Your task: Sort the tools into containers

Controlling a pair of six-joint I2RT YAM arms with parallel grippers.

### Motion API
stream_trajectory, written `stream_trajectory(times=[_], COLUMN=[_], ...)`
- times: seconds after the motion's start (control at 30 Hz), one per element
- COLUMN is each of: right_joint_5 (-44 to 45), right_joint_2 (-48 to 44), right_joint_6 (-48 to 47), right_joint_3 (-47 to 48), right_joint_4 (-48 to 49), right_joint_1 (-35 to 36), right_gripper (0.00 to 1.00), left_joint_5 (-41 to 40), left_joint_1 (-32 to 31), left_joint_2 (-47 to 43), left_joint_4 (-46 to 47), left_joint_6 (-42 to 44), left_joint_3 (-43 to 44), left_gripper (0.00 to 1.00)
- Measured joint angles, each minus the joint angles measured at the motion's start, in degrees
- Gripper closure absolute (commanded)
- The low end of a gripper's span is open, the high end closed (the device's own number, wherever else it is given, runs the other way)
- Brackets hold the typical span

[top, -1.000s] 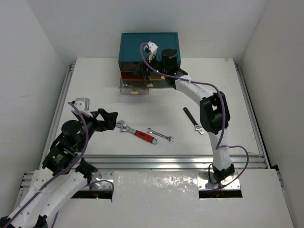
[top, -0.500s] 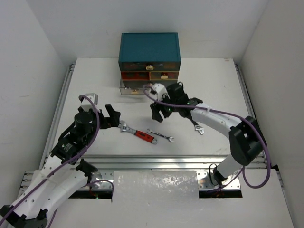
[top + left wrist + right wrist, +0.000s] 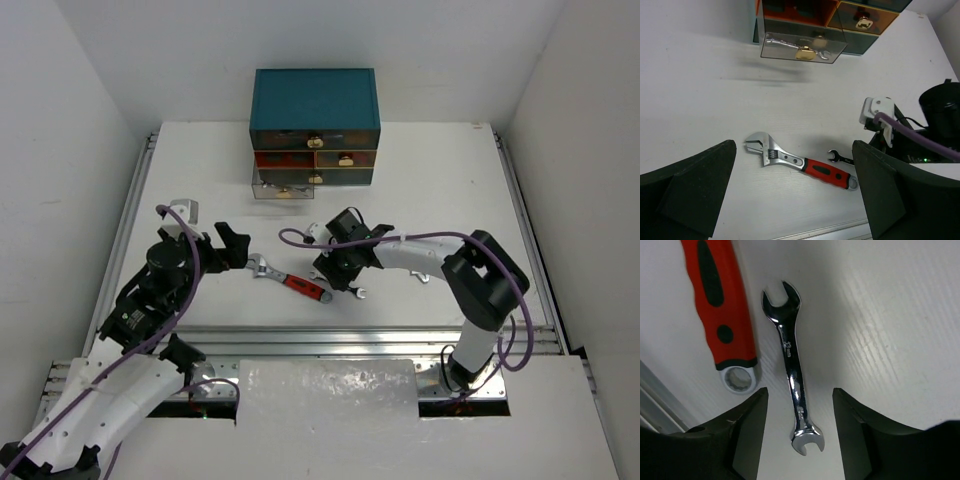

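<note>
From the near edge, my left gripper [image 3: 231, 251] hangs over the counter [image 3: 200, 170] with its jaws spread wide and nothing between them. In its wrist view [image 3: 793, 144] the red-handled adjustable wrench [image 3: 800, 162] lies flat below the gap, untouched. The wrench's silver head points left, just beside the left jaws in the overhead view [image 3: 290, 281].

My right gripper [image 3: 335, 272] is low beside the right end of that wrench. Its jaws are parted and straddle a small silver spanner [image 3: 792, 390], which lies flat on the counter. Bare counter shows on both sides of the spanner, so nothing is gripped. The wrench's red handle [image 3: 720, 300] runs just to the left of the spanner, close but apart from it.

To the right, one end of a half-hidden spanner [image 3: 421, 277] shows from under the right arm.

At the far side stands the teal chest [image 3: 315, 95]. Its lower left drawer [image 3: 282, 188] is pulled out, and through the clear front I see another small spanner [image 3: 790, 44] lying inside, behind the pale knob [image 3: 804, 52]. The other drawers look pushed in.
</note>
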Motion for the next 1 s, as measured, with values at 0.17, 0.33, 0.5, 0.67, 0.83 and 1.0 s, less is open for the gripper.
stream_trajectory(times=[0.17, 0.33, 0.5, 0.67, 0.83, 1.0], right_joint_5=[3.32, 5.4, 6.51, 6.75, 7.1, 6.14], right_joint_2=[3.74, 4.07, 3.54, -0.7, -11.34, -21.03], right_joint_6=[0.13, 0.48, 0.96, 3.63, 7.48, 10.23], right_joint_3=[-0.04, -0.04, -0.92, -6.58, -15.63, -19.45], right_joint_4=[-0.37, 0.33, 1.53, 6.03, 7.87, 13.14], right_joint_1=[0.57, 1.33, 1.9, 1.9, 1.88, 1.88], right_gripper=[0.59, 0.83, 0.99, 1.0, 1.0, 1.0], left_joint_5=[0.22, 0.61, 1.05, 2.75, 8.48, 19.78], left_joint_1=[0.0, 0.02, 0.0, 0.02, 0.02, -0.66], left_joint_2=[0.11, 0.07, 0.07, 0.33, 1.9, 6.99], left_joint_4=[0.0, 0.0, 0.02, 0.09, 4.9, 20.9], left_joint_6=[0.02, 0.07, 0.11, -1.09, -7.74, -15.43], left_joint_3=[0.0, 0.0, 0.0, 0.0, -1.51, -9.62], left_gripper=[0.0, 0.0, 0.0, 0.0, 0.0, 0.0])
